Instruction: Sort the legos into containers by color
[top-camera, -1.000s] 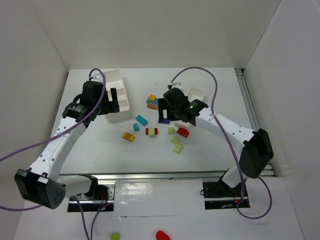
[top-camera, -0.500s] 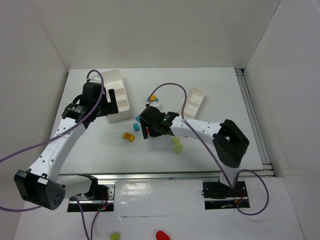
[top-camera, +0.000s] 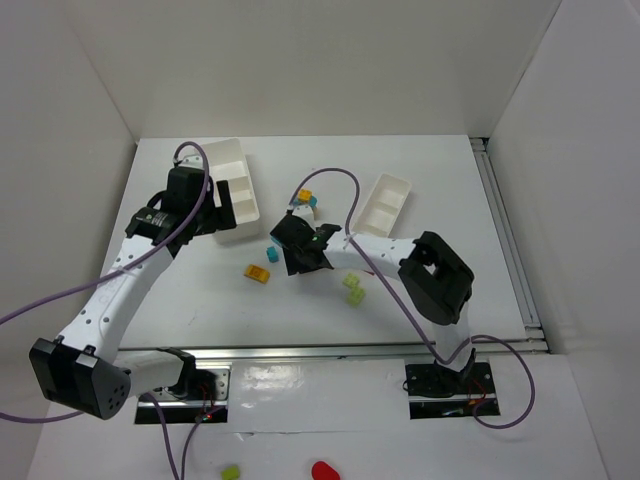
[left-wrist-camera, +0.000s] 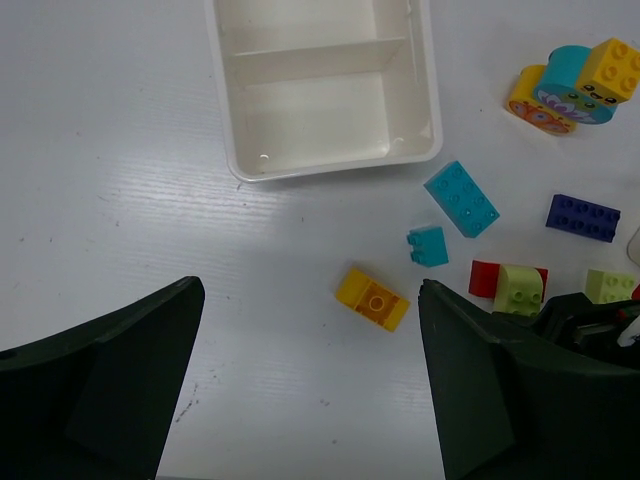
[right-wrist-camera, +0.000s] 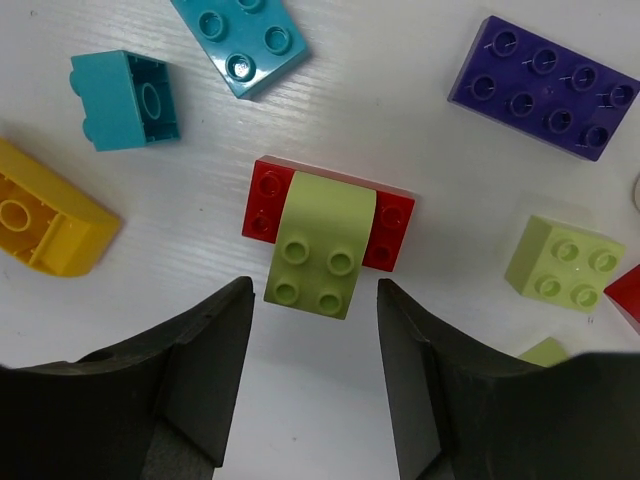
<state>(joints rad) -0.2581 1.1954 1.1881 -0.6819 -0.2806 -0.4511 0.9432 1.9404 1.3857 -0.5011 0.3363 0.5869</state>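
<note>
A lime brick (right-wrist-camera: 320, 245) sits stacked on a red brick (right-wrist-camera: 268, 200) on the table. My right gripper (right-wrist-camera: 315, 340) is low over this pair, open, with one finger on each side of the lime brick and a gap at both. Around it lie two cyan legos (right-wrist-camera: 240, 35), a yellow one (right-wrist-camera: 45, 225), a purple one (right-wrist-camera: 545, 88) and another lime one (right-wrist-camera: 560, 262). My left gripper (left-wrist-camera: 310, 380) hangs wide open and empty above bare table, just short of the long divided tray (left-wrist-camera: 330, 168). The small box (top-camera: 385, 200) stands right of the pile.
A stacked yellow and cyan cluster (left-wrist-camera: 570, 82) lies between tray and box. Two lime bricks (top-camera: 353, 290) lie nearer the front. White walls surround the table, with a rail (top-camera: 505, 240) along its right side. My right arm's purple cable loops over the middle.
My right arm swung left from beside the small box to the lime-on-red brick, and its jaws narrowed around it. The left arm barely moved.
</note>
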